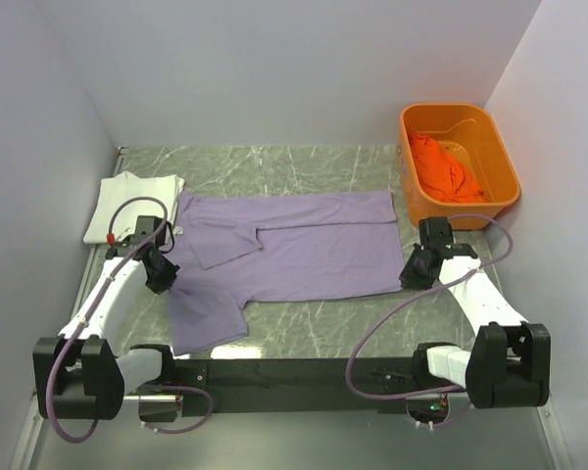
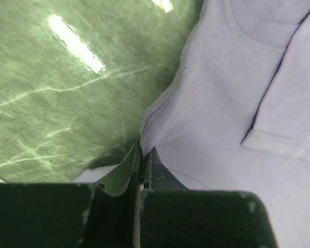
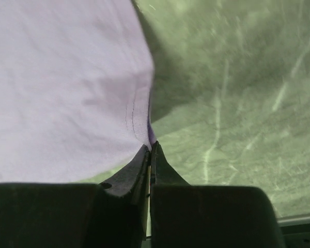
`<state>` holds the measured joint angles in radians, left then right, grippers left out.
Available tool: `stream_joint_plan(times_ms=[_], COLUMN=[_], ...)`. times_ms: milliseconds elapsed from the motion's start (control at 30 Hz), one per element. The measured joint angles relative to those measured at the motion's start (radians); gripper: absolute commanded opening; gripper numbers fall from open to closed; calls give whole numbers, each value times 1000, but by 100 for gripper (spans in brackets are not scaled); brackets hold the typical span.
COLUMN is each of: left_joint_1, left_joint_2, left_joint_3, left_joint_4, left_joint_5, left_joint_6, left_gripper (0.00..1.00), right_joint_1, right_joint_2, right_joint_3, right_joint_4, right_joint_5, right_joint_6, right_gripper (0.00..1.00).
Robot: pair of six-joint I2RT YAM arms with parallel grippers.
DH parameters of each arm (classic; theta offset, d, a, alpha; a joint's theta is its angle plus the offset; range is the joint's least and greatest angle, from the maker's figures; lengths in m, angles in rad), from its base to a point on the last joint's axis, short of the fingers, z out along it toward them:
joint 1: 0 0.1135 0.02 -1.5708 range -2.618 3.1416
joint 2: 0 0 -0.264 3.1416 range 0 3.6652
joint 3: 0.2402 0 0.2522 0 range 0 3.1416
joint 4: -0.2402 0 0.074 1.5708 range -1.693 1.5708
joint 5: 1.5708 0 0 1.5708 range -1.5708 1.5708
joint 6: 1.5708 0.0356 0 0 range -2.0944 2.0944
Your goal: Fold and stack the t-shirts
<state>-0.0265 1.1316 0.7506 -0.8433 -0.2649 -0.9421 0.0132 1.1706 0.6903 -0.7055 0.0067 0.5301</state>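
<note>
Lavender shirt [image 1: 294,245] stretched between left tool [image 2: 142,155] and right tool [image 3: 150,150], both pinching edges.

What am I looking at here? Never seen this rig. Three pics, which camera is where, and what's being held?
Two small robot arms are bolted at the table's near edge. The wide picture comes from a camera above and behind them; the two close-ups come from cameras on each wrist. On the green marbled table lies a spread lavender-purple cloth t-shirt, a folded white cloth t-shirt at far left, and an orange plastic tub holding a crumpled bright orange t-shirt. The left gripper and right gripper each have their jaws pinched shut on an edge of the purple shirt.
</note>
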Motion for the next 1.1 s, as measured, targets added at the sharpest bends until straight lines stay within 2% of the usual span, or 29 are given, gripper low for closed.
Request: stream_joint_plan(times_ms=[300, 667, 1100], left_joint_1=[46, 48, 48], left_joint_2=[137, 368, 511], left_joint_3=[139, 362, 481], left_joint_4=[-35, -19, 16], left_joint_5=[30, 104, 138], left_joint_6=[70, 122, 137], left_gripper=[3, 1, 1], right_joint_1=[-1, -1, -1], right_joint_2=[127, 315, 390], right_joint_3=[170, 389, 422], right_joint_4=[-1, 34, 129], right_joint_5=[-28, 10, 87], right_joint_6=[-1, 1, 12], right_gripper=[0, 0, 0])
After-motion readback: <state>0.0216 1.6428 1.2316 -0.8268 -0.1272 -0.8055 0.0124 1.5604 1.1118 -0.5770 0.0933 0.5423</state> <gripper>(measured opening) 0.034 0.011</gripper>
